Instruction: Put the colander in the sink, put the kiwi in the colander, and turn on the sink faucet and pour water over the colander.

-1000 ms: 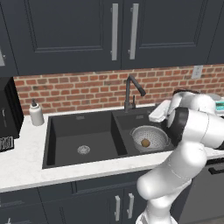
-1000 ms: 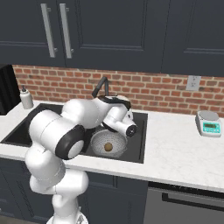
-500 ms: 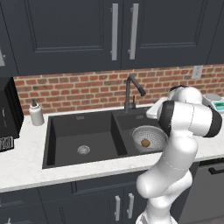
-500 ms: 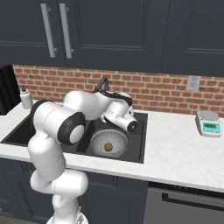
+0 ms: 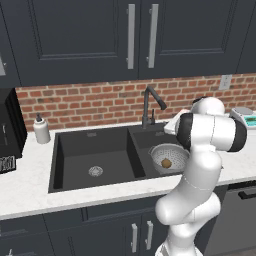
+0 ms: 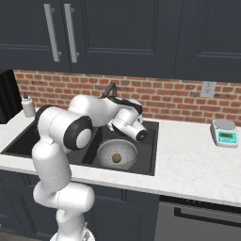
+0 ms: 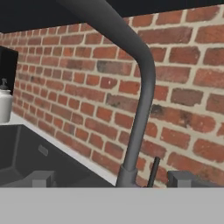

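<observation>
The silvery perforated colander sits in the right basin of the black sink. The brown kiwi lies inside it. The dark gooseneck sink faucet rises behind the basins, with its thin side lever low on the right. No water runs from it. My gripper is open and empty, facing the faucet's base, which stands between and just beyond the fingertips. My wrist hovers over the back of the right basin.
A white soap dispenser stands left of the sink by the brick wall. A black appliance sits at the far left. A small scale rests on the right counter. Dark cabinets hang overhead.
The arm has swung its hand from beside the colander up and back toward the faucet. Colander and kiwi have stayed put. The gripper stayed open.
</observation>
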